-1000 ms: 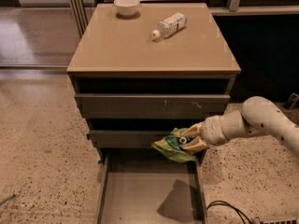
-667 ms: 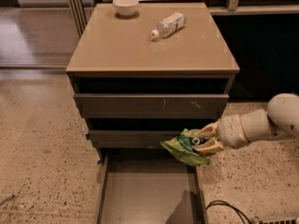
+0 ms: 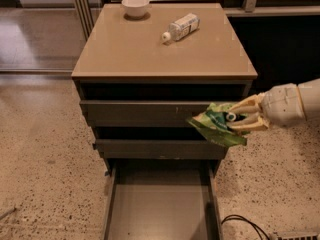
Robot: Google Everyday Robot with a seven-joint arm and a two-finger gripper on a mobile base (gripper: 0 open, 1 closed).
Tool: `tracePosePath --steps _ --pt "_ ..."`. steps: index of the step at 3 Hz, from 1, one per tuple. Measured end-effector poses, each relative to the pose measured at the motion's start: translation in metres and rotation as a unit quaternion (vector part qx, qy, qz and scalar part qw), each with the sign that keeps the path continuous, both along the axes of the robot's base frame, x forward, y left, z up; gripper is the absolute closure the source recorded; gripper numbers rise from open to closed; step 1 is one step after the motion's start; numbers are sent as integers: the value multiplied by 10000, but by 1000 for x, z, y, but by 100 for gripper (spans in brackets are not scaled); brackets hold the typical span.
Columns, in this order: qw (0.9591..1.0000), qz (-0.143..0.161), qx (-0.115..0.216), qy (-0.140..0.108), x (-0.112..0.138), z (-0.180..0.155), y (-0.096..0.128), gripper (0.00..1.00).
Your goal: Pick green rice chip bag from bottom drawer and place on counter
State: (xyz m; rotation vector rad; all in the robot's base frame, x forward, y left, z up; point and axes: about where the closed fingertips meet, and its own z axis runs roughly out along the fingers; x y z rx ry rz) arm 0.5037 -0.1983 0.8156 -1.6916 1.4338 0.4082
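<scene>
Cream-coloured two-finger gripper is at the right of the cabinet, fingers clenched on the right edge of the small crinkly green rice chip bag, dark round logo facing out. The bag hangs in air before the right ends of the two narrow grey-brown upper drawers. It is above the open flat-bottomed grey bottom drawer and below the smooth beige square counter. Judged step: carry up to the counter. Raise until the drooping lower corner clears the counter's front lip, only then move inward. Keep the pinch firm, since the pouch looks slippery. Set down front-right, well apart from the white labelled bottle lying on its side and the small white bowl at the back.
</scene>
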Motion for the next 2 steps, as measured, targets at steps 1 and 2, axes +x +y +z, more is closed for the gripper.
tracePosePath --steps 1,2 --pt "9986 387 51 -344 28 70 19 100" --pt "9964 685 87 -491 55 121 37 100"
